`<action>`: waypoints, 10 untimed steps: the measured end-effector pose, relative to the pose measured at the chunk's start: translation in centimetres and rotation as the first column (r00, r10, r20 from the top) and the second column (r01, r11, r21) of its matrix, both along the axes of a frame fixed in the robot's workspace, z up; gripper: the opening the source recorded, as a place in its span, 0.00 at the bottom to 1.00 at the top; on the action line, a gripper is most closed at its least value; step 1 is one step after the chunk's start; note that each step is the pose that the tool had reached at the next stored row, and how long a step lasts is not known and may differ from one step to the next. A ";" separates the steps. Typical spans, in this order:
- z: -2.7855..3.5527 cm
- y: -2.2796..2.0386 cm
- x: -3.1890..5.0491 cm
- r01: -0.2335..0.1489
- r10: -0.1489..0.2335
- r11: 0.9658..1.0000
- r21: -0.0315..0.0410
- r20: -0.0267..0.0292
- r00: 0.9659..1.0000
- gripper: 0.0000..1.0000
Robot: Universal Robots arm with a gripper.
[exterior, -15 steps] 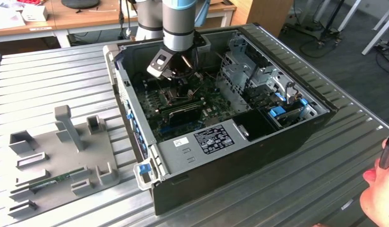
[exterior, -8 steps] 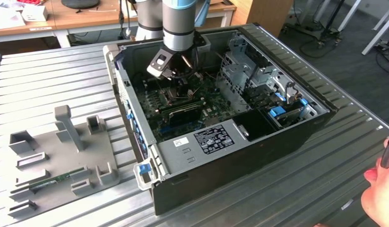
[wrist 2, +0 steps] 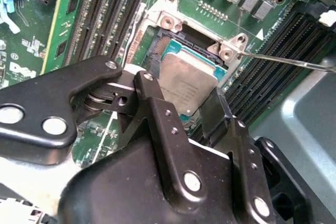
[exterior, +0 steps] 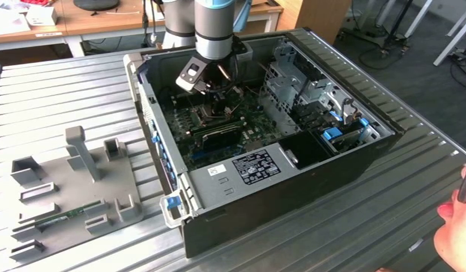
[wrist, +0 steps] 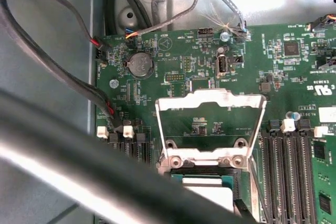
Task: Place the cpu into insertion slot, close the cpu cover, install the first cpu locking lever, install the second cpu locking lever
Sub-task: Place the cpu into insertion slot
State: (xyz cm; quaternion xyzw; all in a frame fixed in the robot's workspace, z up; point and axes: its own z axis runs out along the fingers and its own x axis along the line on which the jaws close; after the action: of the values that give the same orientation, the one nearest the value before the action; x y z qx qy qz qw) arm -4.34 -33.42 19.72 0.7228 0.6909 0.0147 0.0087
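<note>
The cpu (wrist 2: 189, 77), a grey-brown metal square, lies tilted over the insertion slot (wrist 2: 157, 48) on the green motherboard (exterior: 248, 122). My gripper (wrist 2: 181, 98) reaches down into the case (exterior: 215, 93). Its black fingers (wrist 2: 149, 90) press against two opposite sides of the cpu, so it is shut on the chip. The cpu cover (wrist: 210, 99), a silver frame with a square window, stands swung open behind the socket. A thin metal lever (wrist 2: 289, 62) sticks out sideways from the socket corner. In the first wrist view the cpu (wrist: 210, 188) shows pale below the cover's hinge.
The open computer case (exterior: 368, 153) lies on a slatted metal table. Black memory slots (wrist 2: 105, 9) flank the socket. Cables (wrist: 47, 61) loop beside the board. A grey fixture plate (exterior: 74, 187) sits at the exterior view's left. A person's hand (exterior: 456, 226) is at its right edge.
</note>
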 end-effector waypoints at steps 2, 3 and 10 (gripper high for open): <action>-0.01 -0.02 0.00 -0.001 0.001 1.000 -0.003 0.000 1.000 0.54; -0.02 -0.03 0.00 -0.003 0.003 1.000 -0.003 0.000 1.000 0.54; -0.26 -0.05 0.04 -0.035 0.035 0.999 -0.004 0.000 0.999 0.54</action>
State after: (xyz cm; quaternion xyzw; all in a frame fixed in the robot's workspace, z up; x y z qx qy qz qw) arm -4.30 -33.47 19.45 0.7105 0.7035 0.0133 0.0098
